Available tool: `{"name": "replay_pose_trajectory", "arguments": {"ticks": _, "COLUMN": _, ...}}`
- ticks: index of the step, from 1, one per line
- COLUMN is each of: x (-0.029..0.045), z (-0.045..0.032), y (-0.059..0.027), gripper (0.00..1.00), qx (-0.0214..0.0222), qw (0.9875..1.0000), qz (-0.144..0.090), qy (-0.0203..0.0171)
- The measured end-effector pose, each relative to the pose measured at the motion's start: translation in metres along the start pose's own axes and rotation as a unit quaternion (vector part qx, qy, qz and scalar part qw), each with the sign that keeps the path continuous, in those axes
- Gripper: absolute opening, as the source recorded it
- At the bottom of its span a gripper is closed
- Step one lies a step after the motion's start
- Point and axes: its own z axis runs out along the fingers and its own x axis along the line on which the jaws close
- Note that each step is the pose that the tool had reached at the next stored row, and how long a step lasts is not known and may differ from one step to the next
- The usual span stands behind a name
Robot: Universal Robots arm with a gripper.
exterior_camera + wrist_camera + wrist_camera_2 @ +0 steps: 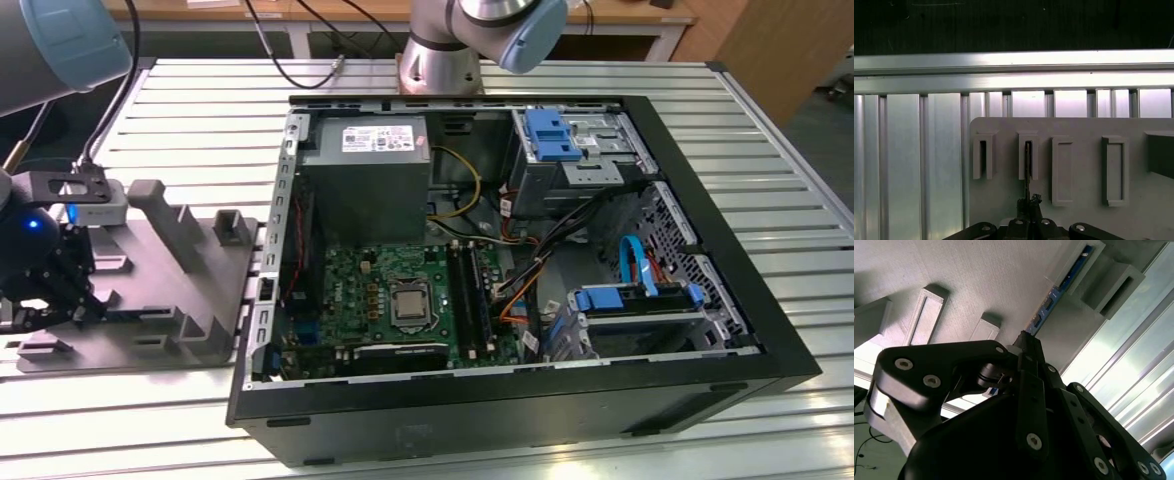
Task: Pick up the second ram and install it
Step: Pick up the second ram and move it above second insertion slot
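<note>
While I hang low over the grey holder plate [174,290] at the exterior view's left, my claw [54,300] points down among its upright slotted blocks. In the second wrist view my fingertips [1033,352] are drawn in almost to touching, with the thin end of the second ram [1053,296] pinched between them. The claw is closed on that stick and has hold of nothing else.

The ram is a narrow blue board with dark chips along it. It runs away from my fingers into one of the holder's raised slot blocks [1089,260]. In the first wrist view I see it edge-on as a thin dark line rising from my claw into a block, with one like block on one side and several on the other. From these angles I cannot tell whether the stick sits fully down in its slot or is raised a little.

The holder lies on the slatted aluminium table [747,120], just beside the open computer case [534,420]. Inside the case the motherboard [360,290] lies flat. Its long black memory slots [470,290] stand next to the processor socket [407,300], well apart from my claw and the ram.
</note>
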Motion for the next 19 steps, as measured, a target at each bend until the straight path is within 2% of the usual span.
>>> {"name": "replay_pose_trajectory", "arguments": {"ticks": 3, "x": 0.0000, "z": -0.0001, "y": 0.0000, "gripper": 0.11, "qx": 0.0001, "qw": 1.0000, "qz": 0.000, "qy": -0.0001}}
{"name": "replay_pose_trajectory", "arguments": {"ticks": 11, "x": 0.0000, "z": -0.0072, "y": -0.0001, "gripper": 0.11, "qx": 0.0000, "qw": 1.0000, "qz": 0.000, "qy": -0.0001}}
{"name": "replay_pose_trajectory", "arguments": {"ticks": 14, "x": 0.0001, "z": -0.0076, "y": -0.0001, "gripper": 0.11, "qx": 0.0000, "qw": 1.0000, "qz": 0.000, "qy": -0.0025}}
{"name": "replay_pose_trajectory", "arguments": {"ticks": 19, "x": 0.0000, "z": -0.0077, "y": -0.0001, "gripper": 0.11, "qx": 0.0000, "qw": 1.0000, "qz": 0.000, "qy": -0.0028}}
